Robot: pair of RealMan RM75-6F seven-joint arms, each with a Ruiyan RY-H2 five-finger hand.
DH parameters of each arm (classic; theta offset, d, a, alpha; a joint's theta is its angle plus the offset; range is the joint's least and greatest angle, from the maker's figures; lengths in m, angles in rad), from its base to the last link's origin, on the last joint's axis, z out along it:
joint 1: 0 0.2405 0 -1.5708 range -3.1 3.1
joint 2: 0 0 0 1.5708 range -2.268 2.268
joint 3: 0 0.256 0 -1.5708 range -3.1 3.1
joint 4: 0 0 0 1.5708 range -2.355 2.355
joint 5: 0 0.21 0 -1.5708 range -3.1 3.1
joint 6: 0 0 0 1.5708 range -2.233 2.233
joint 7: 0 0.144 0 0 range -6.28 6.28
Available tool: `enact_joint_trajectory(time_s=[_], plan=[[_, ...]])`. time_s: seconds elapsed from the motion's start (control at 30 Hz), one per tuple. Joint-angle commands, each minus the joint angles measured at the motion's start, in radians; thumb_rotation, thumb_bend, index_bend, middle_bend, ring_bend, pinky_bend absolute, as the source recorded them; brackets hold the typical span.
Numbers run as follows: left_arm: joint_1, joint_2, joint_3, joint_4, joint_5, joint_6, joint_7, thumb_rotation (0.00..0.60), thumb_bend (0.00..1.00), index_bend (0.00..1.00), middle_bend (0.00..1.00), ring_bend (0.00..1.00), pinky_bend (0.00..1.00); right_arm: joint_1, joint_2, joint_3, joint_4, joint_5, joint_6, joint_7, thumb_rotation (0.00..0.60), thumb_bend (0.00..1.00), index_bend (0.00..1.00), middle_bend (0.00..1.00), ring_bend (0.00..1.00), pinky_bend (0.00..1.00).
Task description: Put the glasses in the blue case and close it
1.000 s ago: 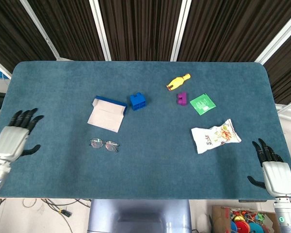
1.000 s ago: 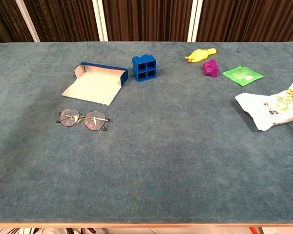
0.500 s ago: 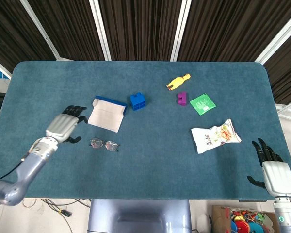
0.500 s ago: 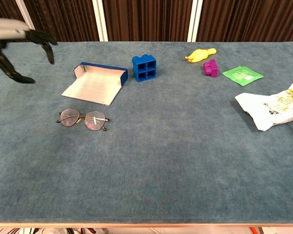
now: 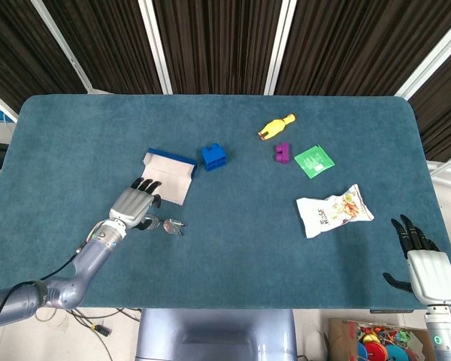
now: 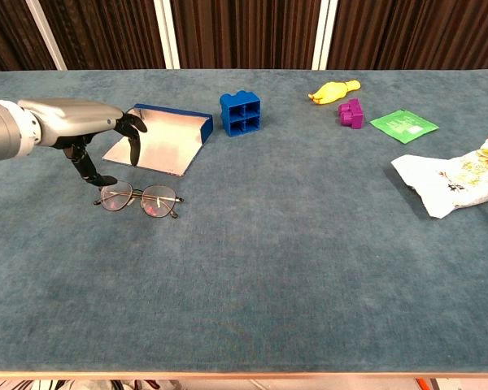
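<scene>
Still open and unfilled, blue case (image 5: 167, 174); glasses (image 6: 140, 198) outside.

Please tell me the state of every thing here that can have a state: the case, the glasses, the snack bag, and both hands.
blue case: open, lid laid flat, nothing inside
glasses: on the table, outside the case, temples seem folded
snack bag: lying flat, crumpled
left hand: fingers apart, holding nothing, above the glasses
right hand: fingers spread, holding nothing, at the table's near edge

Glasses (image 6: 139, 199) in front of open case (image 6: 159, 139), left hand (image 6: 93, 130) over both, block (image 6: 241, 113) right of case
</scene>
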Motion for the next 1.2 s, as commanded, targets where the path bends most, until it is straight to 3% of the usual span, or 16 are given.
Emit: enact_joint_trajectory(time_s=[0.03,1.2], plan=[[-0.008,-0.016,0.009,0.01,-0.007,0.005,0.001,0.6,0.34,0.4,0.08,0.02,0.04,0.0,0.0,0.001,-0.001,0.003,-0.002,0.004,0.6,0.08,0.02,0.0,0.15,0.32],[-0.053,-0.124,0.052,0.097,-0.003,0.031,0.017,0.6,0.34,0.53,0.12,0.02,0.03,0.005,0.009,-0.002,-0.003,0.001,-0.016,0.021,0.6,0.08,0.02,0.0,0.15,0.32]])
